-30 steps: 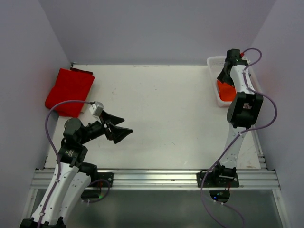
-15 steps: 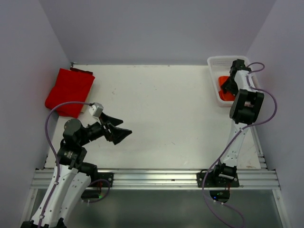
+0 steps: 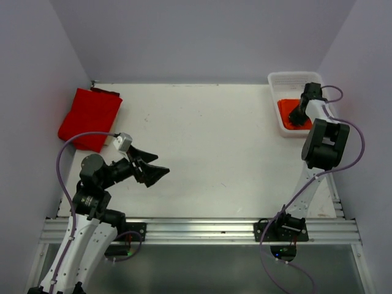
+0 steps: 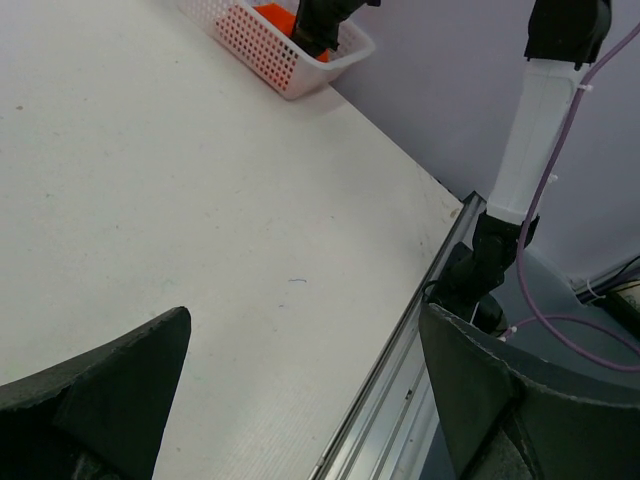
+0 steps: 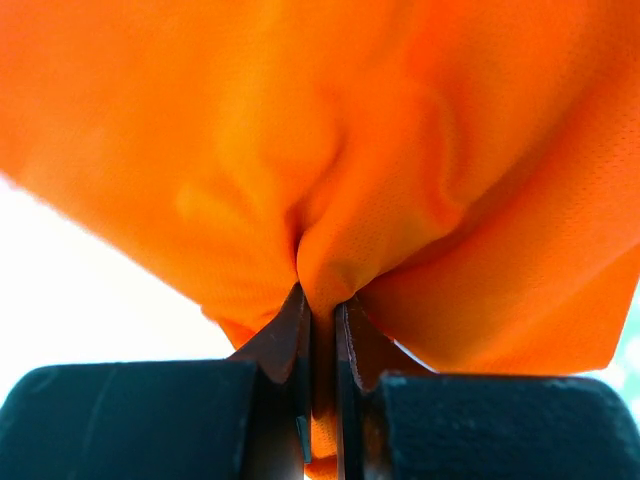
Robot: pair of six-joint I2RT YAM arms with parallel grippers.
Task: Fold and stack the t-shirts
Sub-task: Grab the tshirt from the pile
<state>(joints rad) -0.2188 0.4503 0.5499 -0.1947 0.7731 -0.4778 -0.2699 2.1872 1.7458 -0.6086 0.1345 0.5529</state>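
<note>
A deep red t-shirt (image 3: 89,117) lies folded at the table's far left corner. The bright orange t-shirt (image 3: 286,112) is bunched inside the white mesh basket (image 3: 277,98) at the far right. My right gripper (image 3: 298,117) reaches down into the basket, shut on a pinched fold of the orange t-shirt (image 5: 330,190), which fills the right wrist view; my right gripper (image 5: 322,310) has the cloth squeezed between its fingers. My left gripper (image 3: 157,168) hovers open over the near left of the table, well away from both shirts, with nothing between its fingers (image 4: 110,385).
The metal rail (image 3: 202,228) runs along the table's near edge by both arm bases. Purple walls close in on the left, back and right. In the left wrist view, the basket (image 4: 262,45) and the right arm (image 4: 530,130) stand across the table.
My right gripper has dropped into the basket and closed on the orange t-shirt. The left arm has stayed where it was.
</note>
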